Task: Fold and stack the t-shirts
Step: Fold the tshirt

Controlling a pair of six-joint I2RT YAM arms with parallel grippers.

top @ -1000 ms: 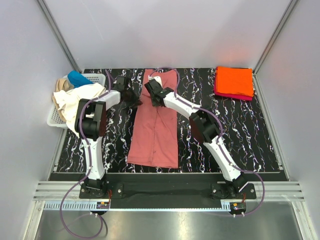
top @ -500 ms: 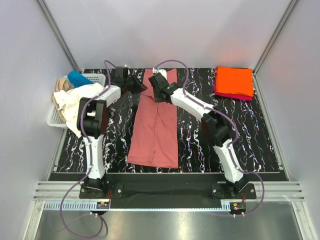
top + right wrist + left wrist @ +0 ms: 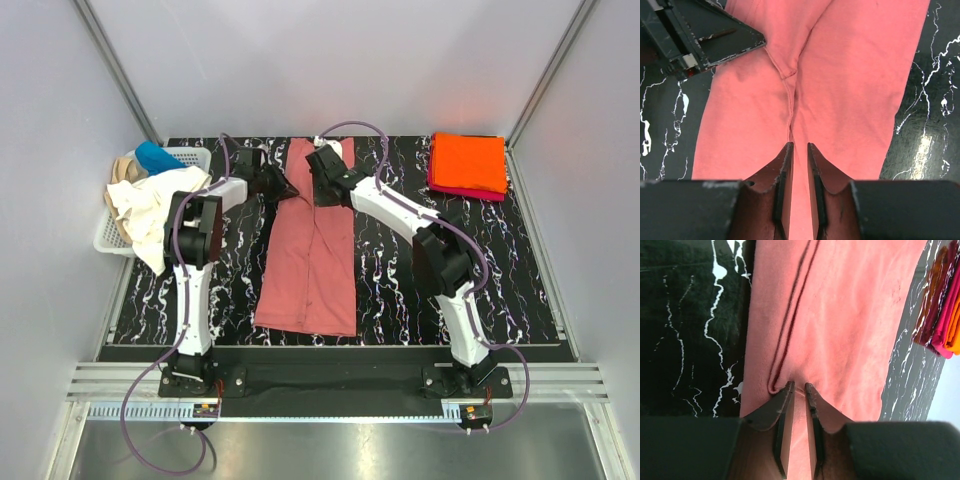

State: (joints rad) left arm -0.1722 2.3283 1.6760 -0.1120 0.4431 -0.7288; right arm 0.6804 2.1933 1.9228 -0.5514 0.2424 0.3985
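On the black, white-veined marble table (image 3: 500, 280), a salmon-pink cloth t-shirt (image 3: 310, 270) lies lengthwise mid-table. At its far end the left gripper (image 3: 797, 386) and right gripper (image 3: 799, 145), jaws nearly closed, are both empty.

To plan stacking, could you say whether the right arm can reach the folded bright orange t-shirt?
Probably yes: only black marbled table separates the orange t-shirt from the right gripper, now above the salmon-pink t-shirt.

The salmon-pink t-shirt (image 3: 310, 260) lies between orange stack (image 3: 468, 162) and basket (image 3: 192, 153).
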